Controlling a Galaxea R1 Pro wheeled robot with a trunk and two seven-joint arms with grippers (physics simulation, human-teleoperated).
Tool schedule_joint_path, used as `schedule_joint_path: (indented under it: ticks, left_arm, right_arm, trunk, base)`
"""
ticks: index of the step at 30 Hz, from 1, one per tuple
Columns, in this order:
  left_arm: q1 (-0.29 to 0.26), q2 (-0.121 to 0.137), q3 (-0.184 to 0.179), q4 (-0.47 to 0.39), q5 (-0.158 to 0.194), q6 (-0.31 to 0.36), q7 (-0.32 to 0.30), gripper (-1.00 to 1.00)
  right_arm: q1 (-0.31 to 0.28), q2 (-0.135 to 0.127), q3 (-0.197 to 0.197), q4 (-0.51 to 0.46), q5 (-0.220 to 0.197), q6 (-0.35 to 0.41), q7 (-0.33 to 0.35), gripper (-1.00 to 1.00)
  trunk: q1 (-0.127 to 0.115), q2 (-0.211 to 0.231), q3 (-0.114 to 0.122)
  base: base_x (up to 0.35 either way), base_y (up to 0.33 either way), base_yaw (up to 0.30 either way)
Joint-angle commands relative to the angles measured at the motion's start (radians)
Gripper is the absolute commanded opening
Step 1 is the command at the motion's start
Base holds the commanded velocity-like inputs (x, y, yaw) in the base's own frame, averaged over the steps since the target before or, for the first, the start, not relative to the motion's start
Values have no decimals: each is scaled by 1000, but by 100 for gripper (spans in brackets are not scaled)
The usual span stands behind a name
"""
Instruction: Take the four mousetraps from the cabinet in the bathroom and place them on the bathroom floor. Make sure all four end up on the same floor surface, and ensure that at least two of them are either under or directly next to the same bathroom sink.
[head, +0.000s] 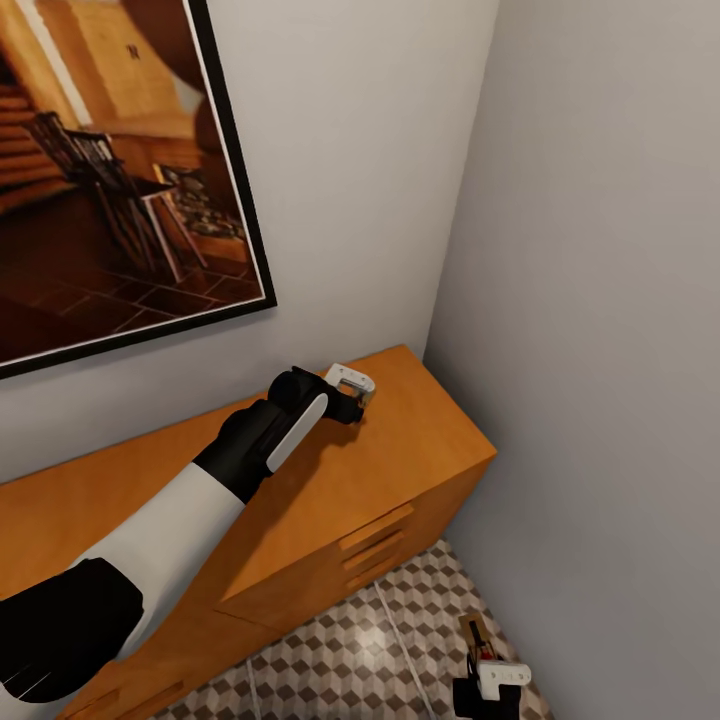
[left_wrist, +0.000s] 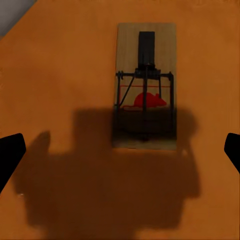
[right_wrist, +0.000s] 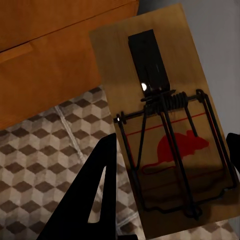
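Your left gripper (left_wrist: 120, 150): jaws apart above a mousetrap (left_wrist: 146, 85) flat on the cabinet (head: 400, 440). Your right gripper (right_wrist: 165, 165): jaws clamped on a second mousetrap (right_wrist: 160, 125), red mouse mark up

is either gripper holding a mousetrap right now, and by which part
The right gripper holds a mousetrap by its red-marked end. The left gripper is open, above another mousetrap on the cabinet, holding nothing.

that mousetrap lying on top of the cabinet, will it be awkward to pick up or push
The mousetrap looks like a thin, stiff board lying flat on the cabinet, so it would probably slide, not roll. Its low edges likely leave little to pinch.
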Motion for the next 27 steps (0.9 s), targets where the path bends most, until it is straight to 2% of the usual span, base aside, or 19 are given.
schedule_joint_path:
  ticks: [1, 27]
  left_arm:
    - [-1, 0, -2, -1, 10, 3, 10, 100]
    - [-1, -14, -17, 1, 10, 3, 9, 100]
  right_arm:
    - [-1, 0, 9, 1, -5, -2, -6, -100]
    - [0, 0, 9, 1, -5, -2, -6, -100]
  trunk:
    - [1, -2, -2]
    - [1, -2, -2]
  base:
    - [45, 0, 0]
    - [5, 0, 0]
